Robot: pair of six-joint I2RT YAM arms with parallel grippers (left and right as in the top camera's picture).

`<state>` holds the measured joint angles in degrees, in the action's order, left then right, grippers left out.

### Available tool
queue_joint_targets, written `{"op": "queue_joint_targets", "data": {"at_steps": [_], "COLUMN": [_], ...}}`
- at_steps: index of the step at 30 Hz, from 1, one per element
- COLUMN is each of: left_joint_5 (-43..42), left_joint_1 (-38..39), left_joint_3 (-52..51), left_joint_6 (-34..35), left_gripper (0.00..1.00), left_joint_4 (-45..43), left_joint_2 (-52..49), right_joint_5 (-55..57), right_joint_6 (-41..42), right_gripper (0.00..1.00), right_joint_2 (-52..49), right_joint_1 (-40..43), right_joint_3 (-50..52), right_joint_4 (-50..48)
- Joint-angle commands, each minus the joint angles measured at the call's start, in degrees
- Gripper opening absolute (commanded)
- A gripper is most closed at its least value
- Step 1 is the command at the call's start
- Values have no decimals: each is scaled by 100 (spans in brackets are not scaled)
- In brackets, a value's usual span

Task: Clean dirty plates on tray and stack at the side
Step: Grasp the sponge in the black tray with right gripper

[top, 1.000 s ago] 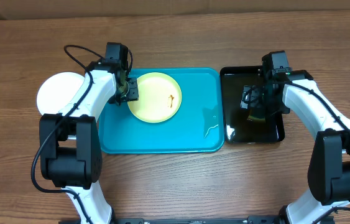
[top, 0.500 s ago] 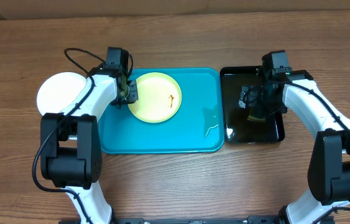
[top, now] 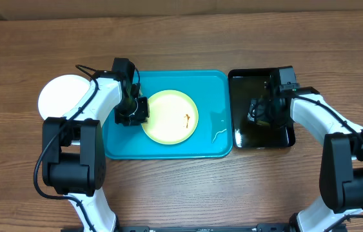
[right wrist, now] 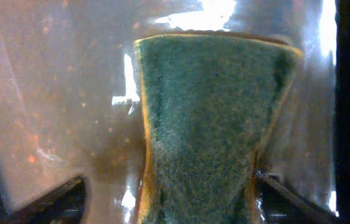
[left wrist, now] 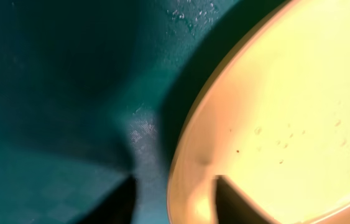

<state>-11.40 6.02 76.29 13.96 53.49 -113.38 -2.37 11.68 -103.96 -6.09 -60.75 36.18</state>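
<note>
On the wooden table (top: 168,38), the turquoise tray (top: 168,149) lies in the middle with 1 pale yellow-green plate (top: 165,119) flat inside it, at about the tray's centre. A small brown smear (top: 186,118) marks the plate to the right of its middle. The left gripper (top: 139,111) sits at the plate's left edge. The left wrist view shows it (left wrist: 175,199) open over the rim, with 1 dark finger (left wrist: 122,202) outside on the tray floor (left wrist: 50,93) and the other on the plate's upper face (left wrist: 286,112). A thin pale squiggle (top: 218,134) lies on the tray floor near the right wall. A white plate (top: 62,95) rests on the table just off the tray's left side, partly under the left arm. I cannot tell whether it is 1 plate or a stack. The glossy black tray (top: 245,84) stands just beside the turquoise tray on the right, and the right gripper (top: 258,111) hangs low over its middle. The right wrist view shows that gripper (right wrist: 168,190) closing around a green scouring sponge (right wrist: 212,112). The sponge has a yellow edge, is narrower between the fingers, and flares wider toward its far end over the wet, shiny tray floor.
</note>
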Motion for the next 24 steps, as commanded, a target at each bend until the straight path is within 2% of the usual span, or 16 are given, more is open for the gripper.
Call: {"op": "queue_joint_targets", "data": {"at_steps": [1,2,3,5,6,8,9,11,12,13,16,22,23,24], "left_joint_5": [-153,-153,-153,-153,-153,-153,-153,-153,-153,-153,-157,87,208,313], "left_joint_1": [0,0,0,0,0,-2,-2,-2,-2,-2,7,240,278,308], "left_joint_3": [-2,-2,-2,-2,-2,-2,-2,-2,-2,-2,-2,-9,-9,-9], "left_joint_6": [37,37,37,37,37,39,39,39,39,39,46,105,105,107], "left_gripper": [68,69,70,70,70,70,71,74,75,75,75,75,75,75], "left_joint_4": [7,-17,-39,-98,-127,-175,-205,-304,-372,-428,-579,-610,-625,-640], "left_joint_2": [118,118,118,118,118,118,118,118,118,118,118,118,118,118], "right_joint_5": [-33,-33,-33,-31,-33,-31,-31,-31,-31,-31,-28,-28,-28,-31], "right_joint_6": [208,201,177,136,138,136,136,142,142,142,146,280,343,339], "right_gripper": [61,54,41,10,4,4,7,49,58,61,64,63,58,45], "right_joint_2": [76,76,76,76,76,79,79,79,79,79,76,35,33,33], "right_joint_1": [-28,-33,-33,-31,-33,-33,-31,-31,-31,-31,-26,-33,-33,-33], "right_joint_3": [136,133,133,133,127,101,81,17,-28,-66,-50,365,442,516], "right_joint_4": [-24,-17,-15,-15,-13,-13,-17,-15,-15,-22,-310,-1102,-1209,-1305]}}
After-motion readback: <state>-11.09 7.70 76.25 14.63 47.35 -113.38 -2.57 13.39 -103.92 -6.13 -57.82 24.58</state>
